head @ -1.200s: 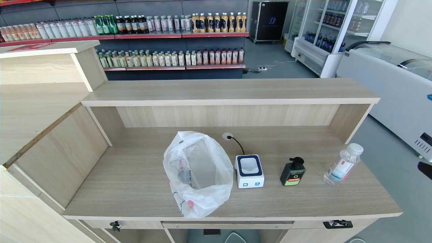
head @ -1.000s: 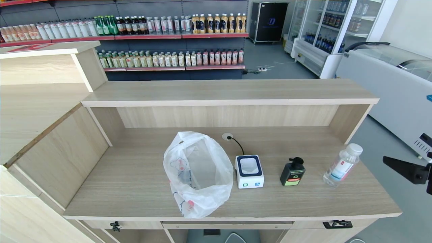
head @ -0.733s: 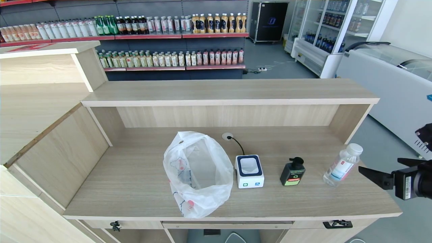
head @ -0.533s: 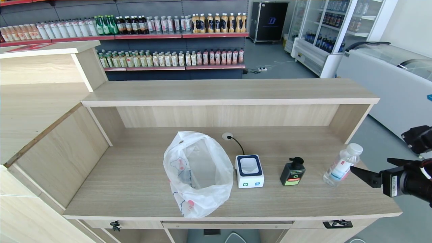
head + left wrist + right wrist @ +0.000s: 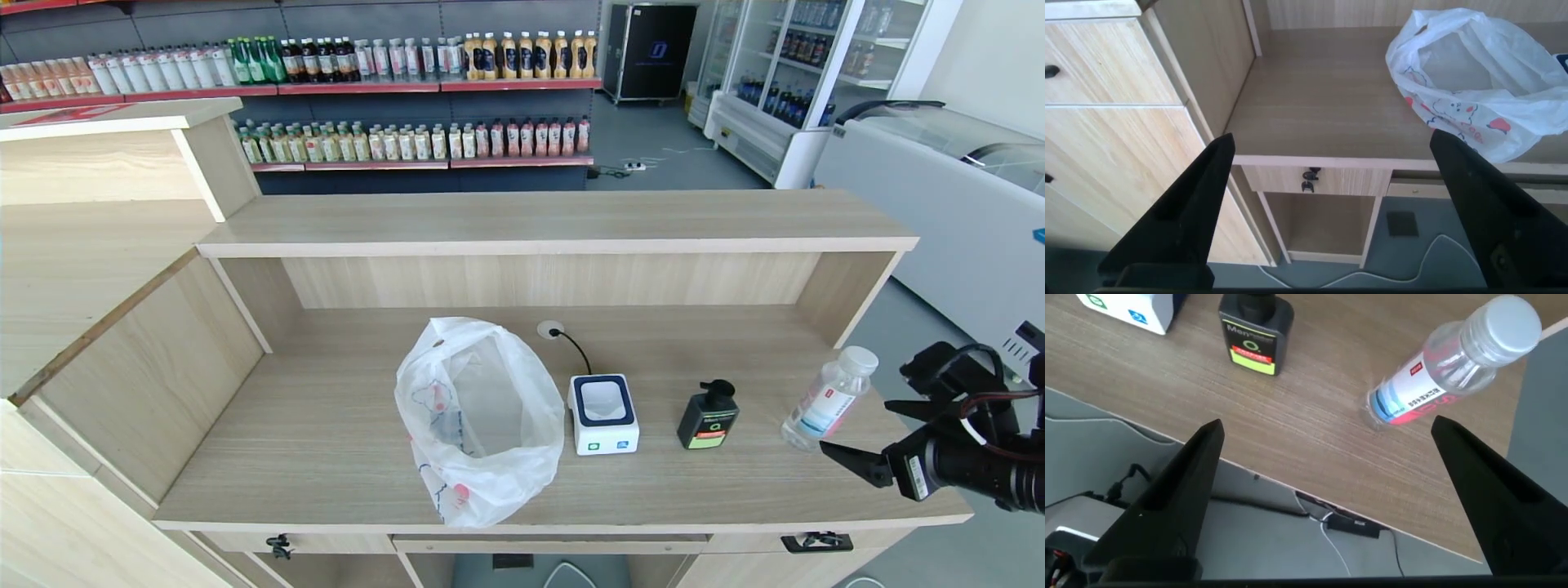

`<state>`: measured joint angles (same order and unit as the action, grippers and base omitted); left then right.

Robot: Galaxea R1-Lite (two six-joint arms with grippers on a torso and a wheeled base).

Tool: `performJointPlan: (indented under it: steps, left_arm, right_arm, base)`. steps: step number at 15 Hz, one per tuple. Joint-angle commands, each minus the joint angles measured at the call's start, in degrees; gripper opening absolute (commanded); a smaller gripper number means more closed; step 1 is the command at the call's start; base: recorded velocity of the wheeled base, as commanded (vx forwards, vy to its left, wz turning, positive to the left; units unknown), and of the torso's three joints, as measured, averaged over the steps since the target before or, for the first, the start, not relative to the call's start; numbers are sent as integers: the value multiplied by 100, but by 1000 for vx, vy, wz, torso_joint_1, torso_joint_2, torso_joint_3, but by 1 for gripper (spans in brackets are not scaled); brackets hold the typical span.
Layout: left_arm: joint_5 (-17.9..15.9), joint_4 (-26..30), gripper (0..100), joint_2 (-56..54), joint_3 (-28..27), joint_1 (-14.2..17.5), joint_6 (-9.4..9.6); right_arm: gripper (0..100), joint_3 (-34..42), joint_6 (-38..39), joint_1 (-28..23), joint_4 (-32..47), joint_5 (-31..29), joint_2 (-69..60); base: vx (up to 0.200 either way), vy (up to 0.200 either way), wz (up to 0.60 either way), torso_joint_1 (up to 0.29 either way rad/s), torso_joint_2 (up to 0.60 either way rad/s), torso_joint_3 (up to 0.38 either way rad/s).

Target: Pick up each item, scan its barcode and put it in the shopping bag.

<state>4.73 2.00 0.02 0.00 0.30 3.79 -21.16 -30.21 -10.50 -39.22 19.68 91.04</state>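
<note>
Shopping bag slumped open on the bench, contents hard to tell through the film. Right gripper well apart from it: fingers spread wide, empty, just short of the water bottle; pump bottle and scanner beyond. Left gripper high before the bench's front edge, fingers wide apart, holding nothing, bag just ahead.

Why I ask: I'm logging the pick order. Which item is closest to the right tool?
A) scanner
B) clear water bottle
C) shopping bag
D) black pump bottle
B: the right tool hangs open just beside the clear water bottle at the counter's right end; the black pump bottle stands farther off.
</note>
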Motion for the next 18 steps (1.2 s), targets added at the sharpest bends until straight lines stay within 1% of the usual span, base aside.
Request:
performJointPlan:
  steps: [1,3,5,7,9,11,14,15,18]
  left_arm:
    - [2,2,100,-2,0,-4,-1]
    - [2,2,100,-2,0,5,-1]
    - [2,2,100,-2,0,-4,-1]
    - [2,2,100,-2,0,-4,-1]
    - [2,2,100,-2,0,-4,-1]
    - [2,2,100,-2,0,-4,-1]
    - [2,2,100,-2,0,-4,-1]
    - [2,2,100,-2,0,-4,-1]
    - [2,2,100,-2,0,-4,-1]
  right_arm:
    - [100,16,-73,-146,2,10,212]
    - [100,51,-222,-383,46,10,274]
    - [100,7,-214,-497,37,45,441]
    - [100,-134,-231,-559,-7,247,713]
    - [100,-433,-345,-559,-69,432,1109]
    - [100,-714,-495,-559,-95,810,1504]
    - [100,-942,-794,-532,-95,1109,1882]
    - [100,-1065,-943,-515,-86,1328,2076]
    - [100,-1417,-961,-357,-95,1522,2410]
  base:
    - [0,0,0,0,0,0]
    - [0,0,0,0,0,0]
    - [0,0,0,0,0,0]
    - [0,0,0,0,0,0]
    - [0,0,0,0,0,0]
    - [0,0,0,0,0,0]
    - [0,0,0,0,0,0]
    - [0,0,0,0,0,0]
    - [0,0,0,0,0,0]
